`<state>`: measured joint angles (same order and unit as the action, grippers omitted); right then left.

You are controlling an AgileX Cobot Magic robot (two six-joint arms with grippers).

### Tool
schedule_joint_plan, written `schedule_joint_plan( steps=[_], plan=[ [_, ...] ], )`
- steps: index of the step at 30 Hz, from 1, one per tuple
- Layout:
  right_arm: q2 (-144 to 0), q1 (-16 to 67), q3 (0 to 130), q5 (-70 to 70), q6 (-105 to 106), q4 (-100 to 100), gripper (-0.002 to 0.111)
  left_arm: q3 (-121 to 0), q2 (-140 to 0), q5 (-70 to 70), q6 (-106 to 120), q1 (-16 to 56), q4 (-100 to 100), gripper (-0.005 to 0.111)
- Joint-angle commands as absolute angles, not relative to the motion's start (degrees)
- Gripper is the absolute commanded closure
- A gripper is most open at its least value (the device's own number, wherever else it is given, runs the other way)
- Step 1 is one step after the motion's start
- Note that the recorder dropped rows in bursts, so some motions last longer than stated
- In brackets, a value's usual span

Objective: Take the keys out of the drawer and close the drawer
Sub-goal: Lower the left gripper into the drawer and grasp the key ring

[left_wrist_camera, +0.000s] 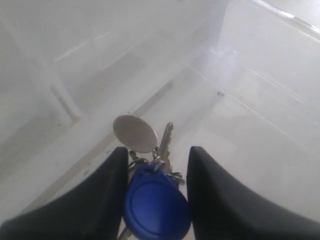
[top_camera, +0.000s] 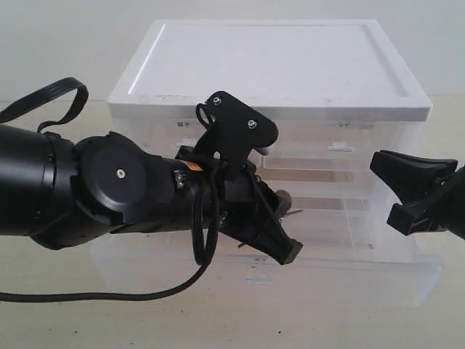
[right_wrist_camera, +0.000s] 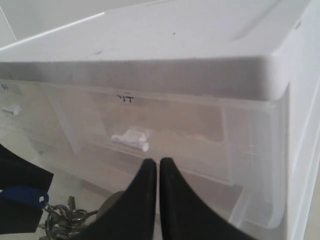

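Observation:
The keys (left_wrist_camera: 157,205) have a bright blue oval fob, a round silver tag (left_wrist_camera: 135,133) and several metal keys on a ring. My left gripper (left_wrist_camera: 159,150) reaches into the open bottom drawer (top_camera: 349,280) and is shut on the blue fob, a finger on each side. In the exterior view the left gripper (top_camera: 285,247) is low inside the clear drawer, and a key (top_camera: 294,213) pokes out beside it. In the right wrist view, the fob (right_wrist_camera: 22,194) and ring of keys (right_wrist_camera: 62,217) show at the edge. My right gripper (right_wrist_camera: 158,162) is shut and empty, hovering before the unit (top_camera: 392,190).
The clear plastic drawer unit has a white lid (top_camera: 269,65) and closed upper drawers with small white handles (right_wrist_camera: 130,140). The pulled-out bottom drawer's floor (left_wrist_camera: 240,130) and walls surround the left gripper. A black cable (top_camera: 109,294) hangs from the left arm.

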<state>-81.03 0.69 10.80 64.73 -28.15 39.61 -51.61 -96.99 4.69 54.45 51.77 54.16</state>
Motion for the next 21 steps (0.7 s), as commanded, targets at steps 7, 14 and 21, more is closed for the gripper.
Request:
schedule_joint_plan(
  steps=[7, 14, 21],
  plan=[
    [-81.2, 0.6, 11.0, 64.9, -28.1, 39.3, 0.108, -50.9, -94.8, 5.8, 55.9, 52.0, 54.4, 0.102],
    [-81.2, 0.6, 11.0, 64.9, -28.1, 39.3, 0.108, -50.6, -89.0, 4.2, 56.3, 52.0, 54.4, 0.102],
    [-81.2, 0.6, 11.0, 64.9, -28.1, 39.3, 0.108, -50.6, -83.1, 1.3, 56.5, 52.0, 54.0, 0.102]
  ],
)
